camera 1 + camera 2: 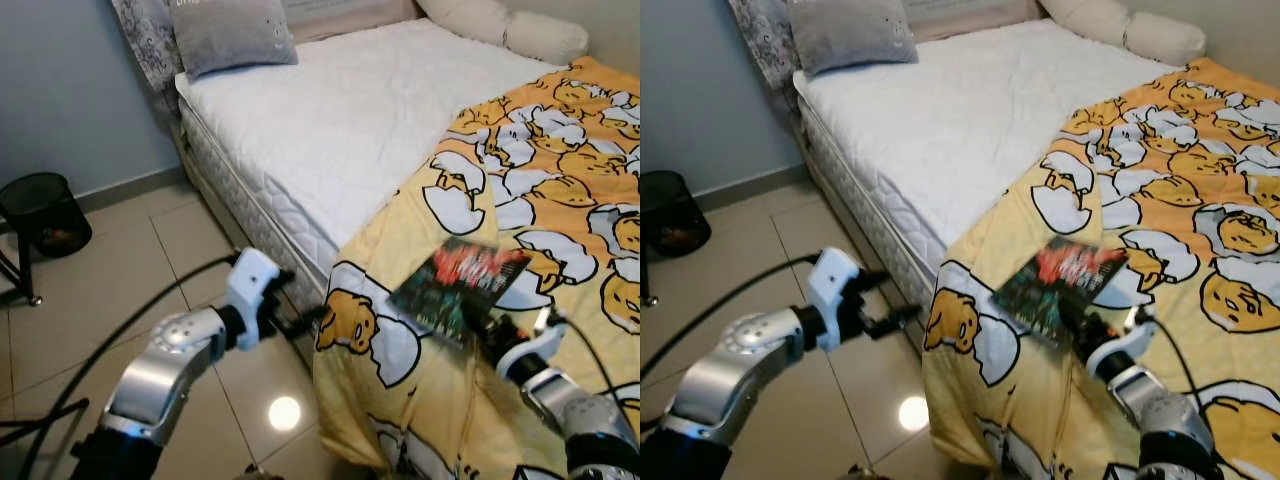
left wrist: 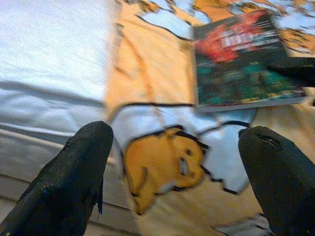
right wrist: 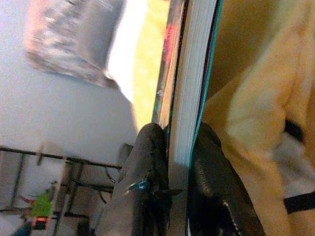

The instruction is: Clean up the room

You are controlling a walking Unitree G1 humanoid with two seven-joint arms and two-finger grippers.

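With my right pincer (image 1: 480,322) pinching the book (image 1: 460,285) over the blanket (image 1: 560,180) and the left pincer (image 1: 300,322) spread, I bring the book down, tilted.

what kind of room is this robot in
Most likely a bedroom. A bed with a bare white mattress takes up most of the view, with a grey pillow at its head and a yellow cartoon-print blanket across it. The floor is tiled.
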